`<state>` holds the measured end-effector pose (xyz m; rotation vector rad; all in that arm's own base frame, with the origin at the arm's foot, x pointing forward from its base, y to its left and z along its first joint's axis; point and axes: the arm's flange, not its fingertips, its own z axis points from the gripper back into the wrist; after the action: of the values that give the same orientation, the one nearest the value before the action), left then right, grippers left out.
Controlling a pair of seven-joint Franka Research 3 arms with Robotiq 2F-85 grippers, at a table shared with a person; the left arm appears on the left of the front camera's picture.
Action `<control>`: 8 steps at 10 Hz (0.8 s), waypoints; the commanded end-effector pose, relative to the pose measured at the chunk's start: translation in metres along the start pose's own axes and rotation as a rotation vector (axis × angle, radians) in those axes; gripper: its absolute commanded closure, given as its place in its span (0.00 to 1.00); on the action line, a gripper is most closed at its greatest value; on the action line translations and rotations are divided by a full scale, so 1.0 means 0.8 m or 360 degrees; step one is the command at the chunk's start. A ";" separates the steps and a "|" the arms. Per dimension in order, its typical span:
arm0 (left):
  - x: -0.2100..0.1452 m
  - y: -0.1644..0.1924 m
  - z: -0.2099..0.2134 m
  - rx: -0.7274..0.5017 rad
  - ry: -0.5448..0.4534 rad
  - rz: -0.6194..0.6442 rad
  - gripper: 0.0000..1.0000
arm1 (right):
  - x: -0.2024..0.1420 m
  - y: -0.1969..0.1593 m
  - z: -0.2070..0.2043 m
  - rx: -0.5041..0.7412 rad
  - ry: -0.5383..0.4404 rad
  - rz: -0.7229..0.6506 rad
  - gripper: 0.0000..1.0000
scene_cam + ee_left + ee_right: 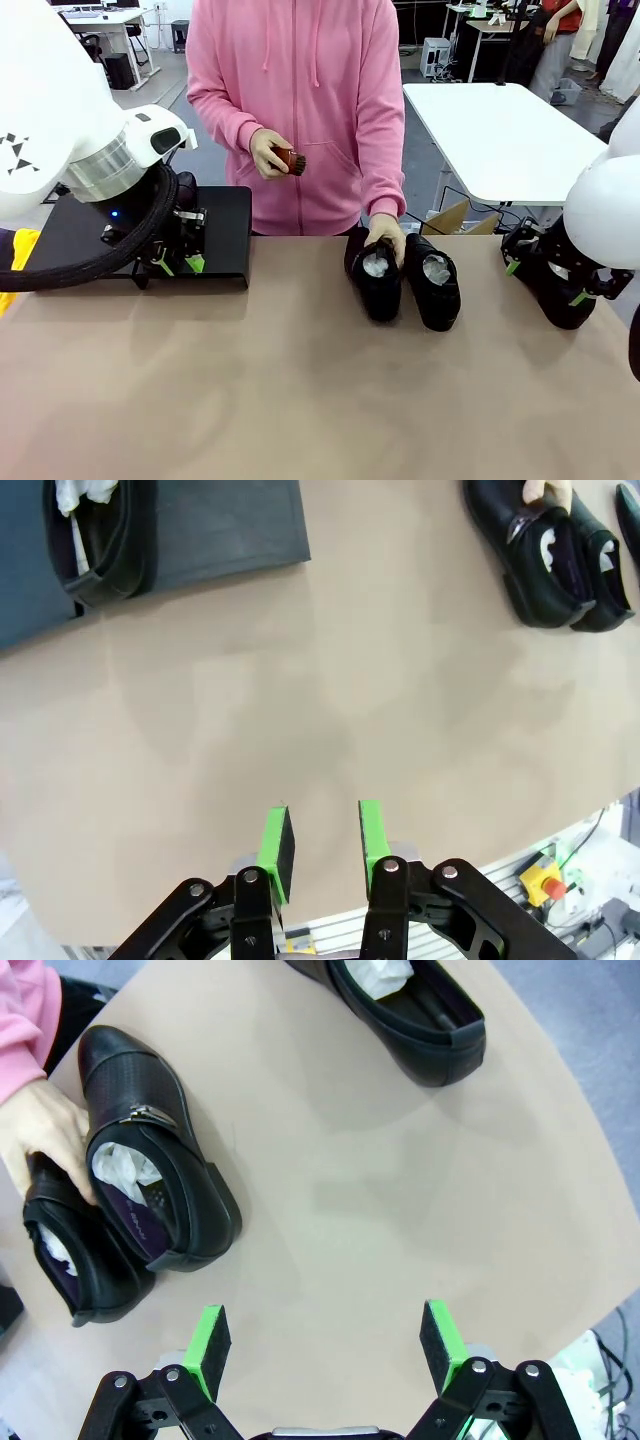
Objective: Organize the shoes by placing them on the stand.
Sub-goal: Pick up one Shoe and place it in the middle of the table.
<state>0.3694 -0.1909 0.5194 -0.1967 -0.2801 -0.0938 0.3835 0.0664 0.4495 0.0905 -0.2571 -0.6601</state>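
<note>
Three shoes are still off the stand [225,230]. Two [375,275] lie side by side at table centre, with the person's hand [386,234] resting on one. A single shoe [410,1010] lies near the right gripper [325,1345]. A fourth shoe [100,540] sits on the stand.

- Right gripper: jaws fully apart, empty.
- Left gripper [322,820]: pads partly closed, empty.

CAUTION: Reaching for the centre shoes risks contact with the hand.

CAUTION: Glossy leather may slip from a shallow pinch.
</note>
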 end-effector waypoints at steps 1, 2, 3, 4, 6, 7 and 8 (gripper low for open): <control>0.003 0.002 -0.001 -0.0027 -0.0017 0.0027 0.62 | 0.000 -0.001 -0.001 0.0021 -0.0007 0.0006 0.00; 0.003 0.002 -0.001 -0.0027 -0.0017 0.0027 0.62 | 0.000 -0.001 -0.001 0.0021 -0.0007 0.0006 0.00; 0.003 0.002 -0.001 -0.0027 -0.0017 0.0027 0.62 | 0.000 0.000 0.000 0.0000 0.0000 0.0000 0.00; 0.003 0.002 -0.001 -0.0027 -0.0017 0.0027 0.62 | 0.021 -0.001 0.001 0.0002 -0.0026 0.0018 0.00; 0.003 0.002 -0.001 -0.0027 -0.0017 0.0027 0.62 | 0.064 -0.011 0.000 -0.0004 -0.0044 0.0105 0.00; 0.003 0.002 -0.001 -0.0027 -0.0017 0.0027 0.62 | 0.093 -0.016 -0.009 -0.0019 0.0006 0.0176 0.00; 0.003 0.002 -0.001 -0.0027 -0.0017 0.0027 0.62 | 0.123 -0.021 -0.025 0.0004 0.0107 0.0364 0.00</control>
<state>0.3704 -0.1893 0.5197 -0.1964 -0.2813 -0.0893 0.4260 0.0072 0.4518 0.0789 -0.2403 -0.5486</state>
